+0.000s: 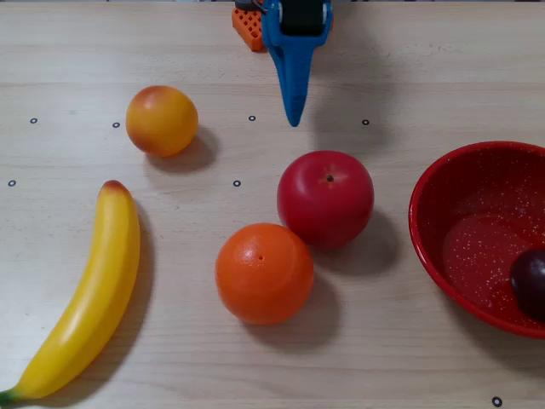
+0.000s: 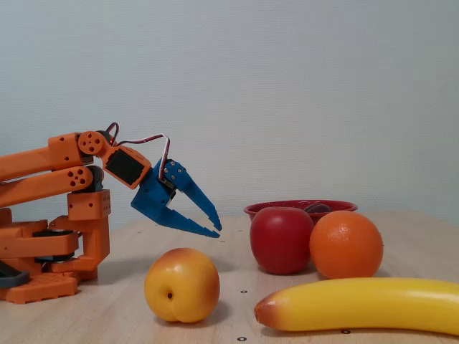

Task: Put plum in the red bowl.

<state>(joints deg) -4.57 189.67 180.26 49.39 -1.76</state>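
1. My jaws (image 2: pixel 215 228) are hanging above the table (image 1: pixel 409 68), slightly parted and holding nothing.
2. The plum (image 1: pixel 530 283) is lying inside the red bowl (image 1: pixel 430 247), against its right-hand wall in the overhead view.
3. The apple (image 1: pixel 325 198) is sitting just left of the red bowl, touching the orange (image 1: pixel 264 273).
4. The peach (image 1: pixel 162 120) and banana (image 1: pixel 85 298) are lying well left of the red bowl.

glossy speckled red bowl (image 1: pixel 430 247), matt pale wood table (image 1: pixel 426 68), smooth shiny plum (image 1: pixel 530 282)
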